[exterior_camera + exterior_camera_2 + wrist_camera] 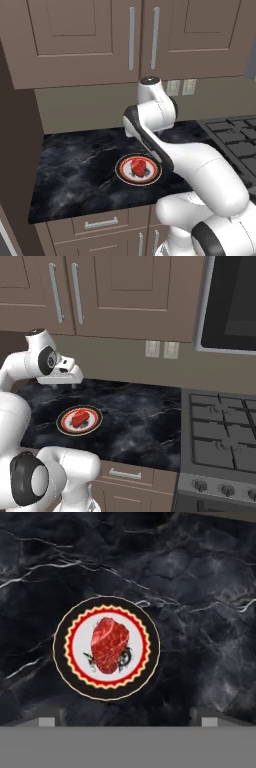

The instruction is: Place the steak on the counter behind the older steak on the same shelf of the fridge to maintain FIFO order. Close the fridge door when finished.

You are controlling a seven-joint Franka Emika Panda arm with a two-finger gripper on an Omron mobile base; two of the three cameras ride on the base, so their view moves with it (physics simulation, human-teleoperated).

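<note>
The counter (75, 170) is seen as a broad slab of black marbled stone threaded with thin white veins, edged at the front by brown drawers (100, 223). A cast-iron stove grate (222, 431) is set just beside it. On the stone, a round plate (62, 643) is laid flat, dark-rimmed with a scalloped red and yellow ring around a white centre. The steak (110, 644), a small glossy red chunk with paler streaks, is rested on that centre. The white arm is folded over the counter, and the gripper (125, 722) is held above the plate, its 2 fingertips (46, 721) kept wide apart, nothing between them.
</note>
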